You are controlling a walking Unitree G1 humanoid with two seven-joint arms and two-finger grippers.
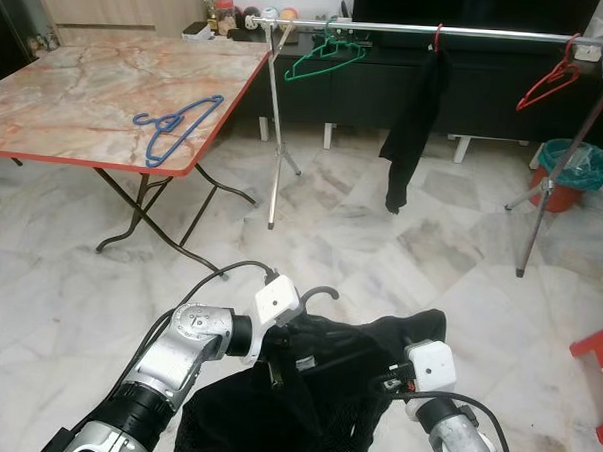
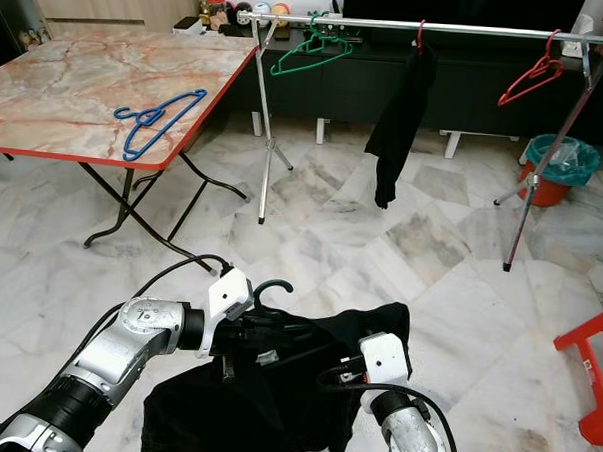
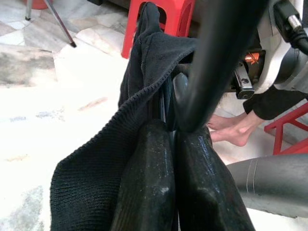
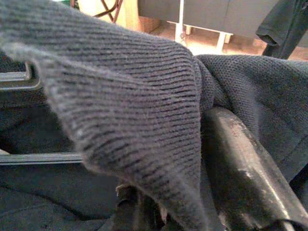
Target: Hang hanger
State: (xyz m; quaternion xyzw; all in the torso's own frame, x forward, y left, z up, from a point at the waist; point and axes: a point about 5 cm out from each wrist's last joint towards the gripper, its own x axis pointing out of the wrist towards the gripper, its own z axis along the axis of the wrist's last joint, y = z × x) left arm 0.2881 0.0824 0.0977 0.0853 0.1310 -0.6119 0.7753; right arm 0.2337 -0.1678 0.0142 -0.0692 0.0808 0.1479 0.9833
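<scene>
A: Clearance status?

B: Open marble floor (image 1: 381,240) lies between the robot and the clothes rail (image 1: 440,32). Free rail spans sit between the green hanger (image 1: 324,55), the hung black garment (image 1: 414,131) and the red hanger (image 1: 550,85). The table (image 1: 107,97) edge stands left, carrying a blue hanger (image 1: 176,125).

A: Arm pose?

B: Both arms are raised, forearms angled inward. The left gripper (image 3: 166,159) is clamped tight on the black hanger (image 2: 271,285), which carries a black shirt (image 2: 285,385). Right gripper (image 4: 192,192): fingers buried in shirt fabric, opening not determinable.

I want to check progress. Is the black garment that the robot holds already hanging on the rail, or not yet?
Not yet. The black garment, on a hanger whose hook points up free, sits between the left gripper and right gripper, well short of the rail.
</scene>
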